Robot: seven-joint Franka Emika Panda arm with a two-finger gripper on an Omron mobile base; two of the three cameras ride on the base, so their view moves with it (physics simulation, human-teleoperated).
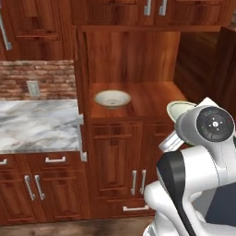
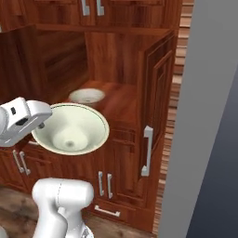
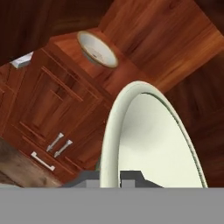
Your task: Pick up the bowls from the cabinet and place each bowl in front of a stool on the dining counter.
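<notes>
Presently: gripper clamped on the rim of the near bowl, held tilted in the air in front of the cabinet | second bowl upright on the cabinet's open wooden shelf, left part | beyond: shelf's wood back panel.

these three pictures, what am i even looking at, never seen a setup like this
It is a rendered kitchen with a white robot arm on a driving base. Two pictures come from cameras on that base, behind the arm to its left and right. The third comes from a camera on the hand, so it looks tilted. Ahead stands a reddish-brown wooden cabinet with an open shelf. One cream bowl sits on that shelf. The gripper is shut on the rim of a second bowl, held in the air in front of the cabinet. To the left is a marble worktop.
</notes>
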